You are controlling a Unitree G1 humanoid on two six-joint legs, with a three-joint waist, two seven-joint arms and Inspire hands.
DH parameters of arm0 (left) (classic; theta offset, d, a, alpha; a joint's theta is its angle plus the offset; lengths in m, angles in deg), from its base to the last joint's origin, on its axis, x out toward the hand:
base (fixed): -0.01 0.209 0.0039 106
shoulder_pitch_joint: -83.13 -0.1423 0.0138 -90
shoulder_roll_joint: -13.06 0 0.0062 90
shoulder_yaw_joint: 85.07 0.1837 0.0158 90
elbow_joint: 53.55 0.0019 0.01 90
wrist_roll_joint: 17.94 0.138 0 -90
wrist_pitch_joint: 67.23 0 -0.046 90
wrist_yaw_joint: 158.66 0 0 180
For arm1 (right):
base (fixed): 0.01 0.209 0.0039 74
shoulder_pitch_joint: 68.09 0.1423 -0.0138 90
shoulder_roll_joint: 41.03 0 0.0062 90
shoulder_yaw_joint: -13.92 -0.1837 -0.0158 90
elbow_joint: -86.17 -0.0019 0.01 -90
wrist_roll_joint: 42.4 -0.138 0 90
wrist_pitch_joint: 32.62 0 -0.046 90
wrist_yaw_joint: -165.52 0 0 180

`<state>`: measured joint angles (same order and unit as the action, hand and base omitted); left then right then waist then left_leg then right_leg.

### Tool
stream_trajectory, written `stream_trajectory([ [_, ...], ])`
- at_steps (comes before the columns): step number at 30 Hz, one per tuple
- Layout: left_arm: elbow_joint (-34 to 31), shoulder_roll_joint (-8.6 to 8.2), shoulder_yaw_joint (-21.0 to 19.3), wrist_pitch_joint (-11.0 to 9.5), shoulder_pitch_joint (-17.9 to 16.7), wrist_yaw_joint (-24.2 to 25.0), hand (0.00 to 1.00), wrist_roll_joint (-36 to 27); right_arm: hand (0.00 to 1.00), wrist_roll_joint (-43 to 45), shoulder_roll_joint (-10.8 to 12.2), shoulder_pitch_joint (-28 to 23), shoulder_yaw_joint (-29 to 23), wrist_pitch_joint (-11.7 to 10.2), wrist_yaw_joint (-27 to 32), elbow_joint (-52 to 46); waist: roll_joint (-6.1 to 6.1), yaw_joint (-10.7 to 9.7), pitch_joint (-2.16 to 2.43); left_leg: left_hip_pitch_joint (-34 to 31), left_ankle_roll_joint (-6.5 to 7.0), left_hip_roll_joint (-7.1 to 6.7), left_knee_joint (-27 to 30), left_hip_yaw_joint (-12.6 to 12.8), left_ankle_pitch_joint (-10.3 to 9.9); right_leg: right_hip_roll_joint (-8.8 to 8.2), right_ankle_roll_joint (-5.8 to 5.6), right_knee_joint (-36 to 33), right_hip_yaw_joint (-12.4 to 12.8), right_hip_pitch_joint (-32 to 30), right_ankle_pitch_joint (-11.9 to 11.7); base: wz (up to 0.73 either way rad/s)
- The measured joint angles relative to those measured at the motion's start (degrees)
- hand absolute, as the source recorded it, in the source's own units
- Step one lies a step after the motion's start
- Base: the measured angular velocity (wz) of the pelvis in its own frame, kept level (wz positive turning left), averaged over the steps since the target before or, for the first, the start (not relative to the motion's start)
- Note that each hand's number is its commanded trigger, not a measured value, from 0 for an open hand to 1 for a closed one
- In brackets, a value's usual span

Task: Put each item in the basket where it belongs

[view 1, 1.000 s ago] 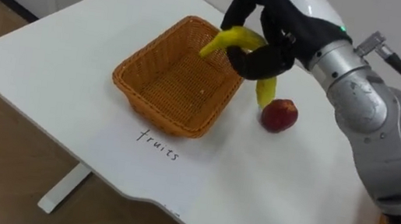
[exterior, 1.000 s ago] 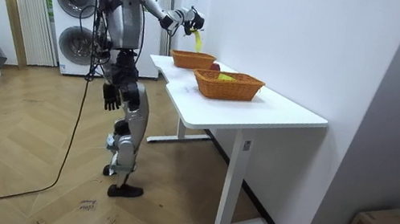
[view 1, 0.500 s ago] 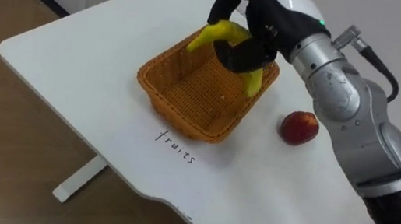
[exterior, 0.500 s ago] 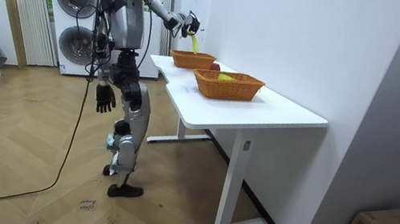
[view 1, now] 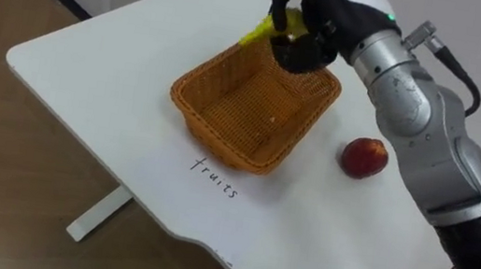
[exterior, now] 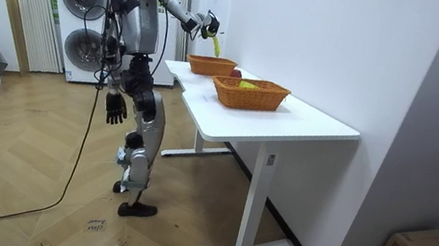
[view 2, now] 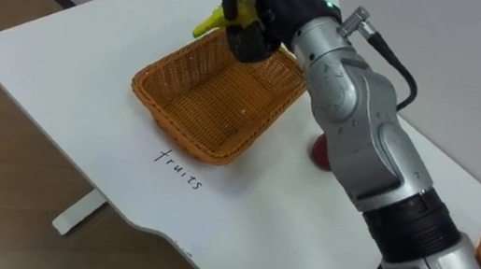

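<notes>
One banana [view 1: 258, 33] is clamped in the right hand [view 1: 311, 24] above the far rim of the basket [view 1: 190, 101] in the left eye view. The fingers are curled tight round its middle, and only its yellow end shows past them. I judge it is held here, over the weave, so that letting go would drop it inside. The basket looks empty. A red fruit [view 1: 364, 158] lies on the table [view 1: 91, 57] just beside the basket's right side, not yet sorted.

From the room view, the robot stands upright at the table's [exterior: 308, 125] far end with its right arm stretched forward and slightly down. The right hand [exterior: 209, 24] is well above the basket [exterior: 211, 66], and the banana [exterior: 214, 46] hangs down from it. The left hand [exterior: 117, 108] hangs at its side, fingers loose, holding nothing. A near basket [exterior: 249, 95] stands further along the table.

Seen by the right eye view, the right hand [view 2: 259, 16] grips the banana [view 2: 209, 21] at the basket's [view 2: 162, 105] back edge, with the yellow tip poking out to the left. The forearm hides most of the red fruit [view 2: 320, 152].
</notes>
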<state>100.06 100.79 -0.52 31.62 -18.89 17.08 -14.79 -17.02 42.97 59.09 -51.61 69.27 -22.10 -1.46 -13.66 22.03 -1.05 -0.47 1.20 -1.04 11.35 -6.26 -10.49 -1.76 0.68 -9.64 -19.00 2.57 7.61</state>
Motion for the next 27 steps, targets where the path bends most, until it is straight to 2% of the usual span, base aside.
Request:
stream_trajectory([
  [1, 0.13, 0.01, 0.01, 0.04, 0.02, 0.07, 0.0, 0.0, 0.0, 0.0, 0.0, 0.0, 0.62, 0.02, 0.0, 0.3, 0.01, -0.05, -0.01, 0.13, 0.0, -0.02, 0.05, -0.19, 0.0, -0.01, 0.0, 0.03, -0.11, 0.23, 0.0, 0.07],
  [8, 0.14, 0.2, 0.12, 0.74, 0.55, 0.13, 0.0, -0.2, 0.0, -0.22, 0.05, -0.02, 2.19, -0.13, 0.0, 1.55, 0.04, 0.06, -0.03, 0.04, -0.02, -0.22, 0.09, -0.35, 0.0, -0.17, -0.26, 0.01, 0.02, 0.32, 0.2, 0.02],
  [27, 0.0, 0.21, 0.06, 0.79, 1.25, -0.22, 0.0, -0.16, 0.0, -0.56, 0.03, -0.02, 2.19, -0.58, 0.58, 3.92, 0.05, -0.06, -0.03, 0.0, -0.01, -0.26, 0.22, -0.39, 0.01, -0.14, -0.26, 0.09, 0.13, 0.36, 0.19, 0.0],
])
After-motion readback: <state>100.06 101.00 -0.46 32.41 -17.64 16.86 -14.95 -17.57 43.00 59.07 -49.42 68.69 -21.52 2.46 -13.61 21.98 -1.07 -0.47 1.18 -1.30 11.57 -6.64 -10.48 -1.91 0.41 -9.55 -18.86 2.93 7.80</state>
